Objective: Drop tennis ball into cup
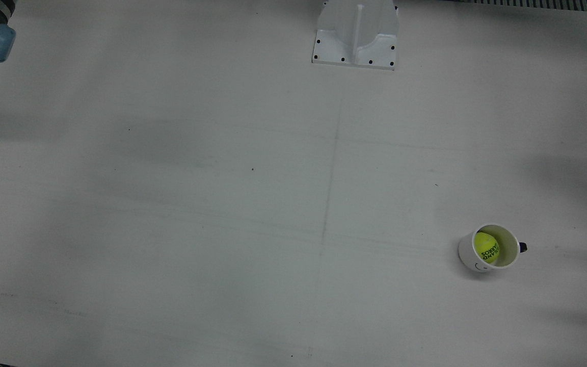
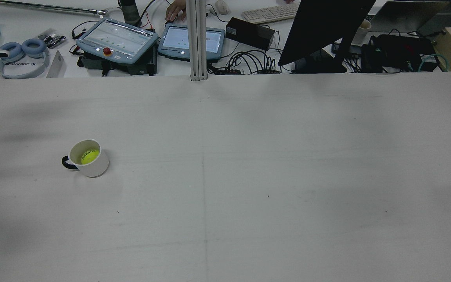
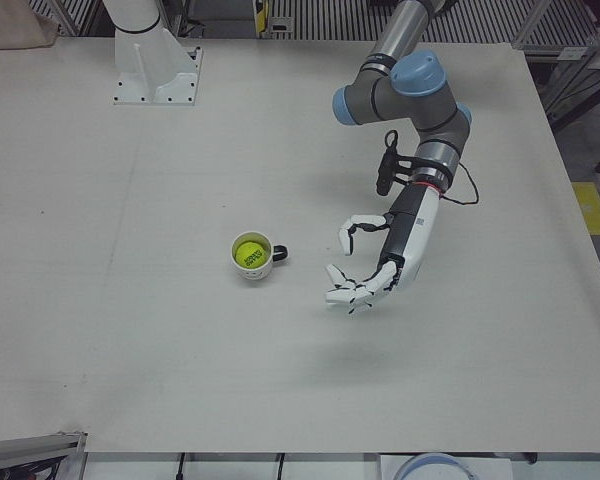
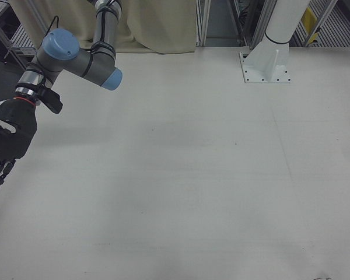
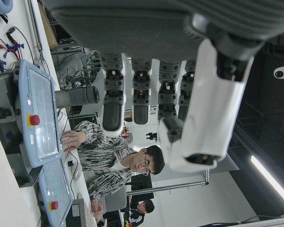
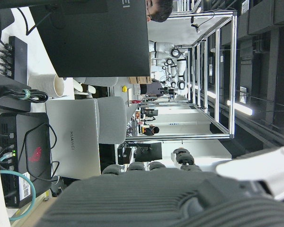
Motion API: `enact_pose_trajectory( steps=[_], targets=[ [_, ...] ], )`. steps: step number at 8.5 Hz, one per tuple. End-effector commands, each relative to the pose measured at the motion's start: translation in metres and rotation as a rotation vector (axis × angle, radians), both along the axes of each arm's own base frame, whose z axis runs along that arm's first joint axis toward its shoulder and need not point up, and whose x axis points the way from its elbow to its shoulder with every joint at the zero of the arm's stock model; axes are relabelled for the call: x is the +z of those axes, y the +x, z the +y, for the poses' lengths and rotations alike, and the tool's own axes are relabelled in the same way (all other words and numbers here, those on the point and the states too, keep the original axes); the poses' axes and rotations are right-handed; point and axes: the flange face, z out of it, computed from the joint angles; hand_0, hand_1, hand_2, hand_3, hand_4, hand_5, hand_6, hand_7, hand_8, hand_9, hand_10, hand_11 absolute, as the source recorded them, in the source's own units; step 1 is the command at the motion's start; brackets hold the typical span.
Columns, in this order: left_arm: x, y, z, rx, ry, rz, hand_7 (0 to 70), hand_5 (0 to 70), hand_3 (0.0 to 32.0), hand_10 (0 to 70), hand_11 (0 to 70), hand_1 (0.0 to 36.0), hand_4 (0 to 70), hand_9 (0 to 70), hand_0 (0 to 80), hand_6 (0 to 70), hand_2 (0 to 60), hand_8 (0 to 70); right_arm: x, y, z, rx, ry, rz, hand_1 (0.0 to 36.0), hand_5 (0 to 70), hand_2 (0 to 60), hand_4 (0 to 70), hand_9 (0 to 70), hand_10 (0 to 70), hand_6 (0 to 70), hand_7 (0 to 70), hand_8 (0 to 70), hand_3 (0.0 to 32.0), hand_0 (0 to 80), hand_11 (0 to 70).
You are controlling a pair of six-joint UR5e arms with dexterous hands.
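Observation:
A yellow-green tennis ball (image 1: pixel 486 247) lies inside a white cup (image 1: pixel 479 260) with a dark handle, upright on the table. Both also show in the rear view, the ball (image 2: pixel 90 156) in the cup (image 2: pixel 95 167), and in the left-front view, the ball (image 3: pixel 248 253) in the cup (image 3: pixel 257 270). My left hand (image 3: pixel 368 268) hangs open and empty above the table, a short way to the right of the cup in the left-front view, apart from it. My right hand (image 4: pixel 3 146) is open and empty at the left edge of the right-front view, far from the cup.
A white arm pedestal (image 1: pixel 356 34) stands at the table's robot side. Beyond the far edge in the rear view are teach pendants (image 2: pixel 116 40), a keyboard (image 2: pixel 269 14), a monitor (image 2: pixel 323 27), cables and headphones (image 2: pixel 22 55).

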Motion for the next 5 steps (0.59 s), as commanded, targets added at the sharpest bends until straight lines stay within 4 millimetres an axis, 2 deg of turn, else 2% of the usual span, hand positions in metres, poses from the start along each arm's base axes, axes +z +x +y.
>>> enact_pose_trajectory(
  steps=[1,2,3,4,5],
  targets=[
    [0.056,-0.088,0.023,-0.11,-0.037,-0.046,42.4,23.3,0.0,33.9,51.5,36.0,32.9,28.7,80.0,53.2,60.0,26.5,0.0,0.0,0.0,0.0,0.0,0.0,0.0,0.0,0.0,0.0,0.0,0.0,0.0,0.0,0.0,0.0,0.0,0.0],
    [0.052,-0.111,0.025,-0.146,-0.033,-0.026,40.8,24.7,0.0,33.9,51.4,36.0,33.0,28.4,80.0,61.6,60.0,28.1,0.0,0.0,0.0,0.0,-0.001,0.0,0.0,0.0,0.0,0.0,0.0,0.0,0.0,0.0,0.0,0.0,0.0,0.0],
    [0.047,-0.128,0.026,-0.162,-0.037,-0.03,40.3,24.1,0.0,34.8,52.4,36.0,31.1,28.4,80.0,59.3,60.0,27.7,0.0,0.0,0.0,0.0,-0.001,0.0,0.0,0.0,0.0,0.0,0.0,0.0,0.0,0.0,0.0,0.0,0.0,0.0],
    [0.051,-0.133,0.029,-0.167,-0.051,-0.035,40.8,24.5,0.0,35.1,53.0,36.0,29.9,28.8,80.0,59.6,60.0,28.0,0.0,0.0,0.0,0.0,-0.001,0.0,0.0,0.0,0.0,0.0,0.0,0.0,0.0,0.0,0.0,0.0,0.0,0.0],
    [0.061,-0.136,0.035,-0.168,-0.075,-0.042,42.0,25.7,0.0,35.3,53.4,36.0,30.3,29.4,80.0,64.3,60.0,29.3,0.0,0.0,0.0,0.0,-0.001,0.0,0.0,0.0,0.0,0.0,0.0,0.0,0.0,0.0,0.0,0.0,0.0,0.0]
  ],
)
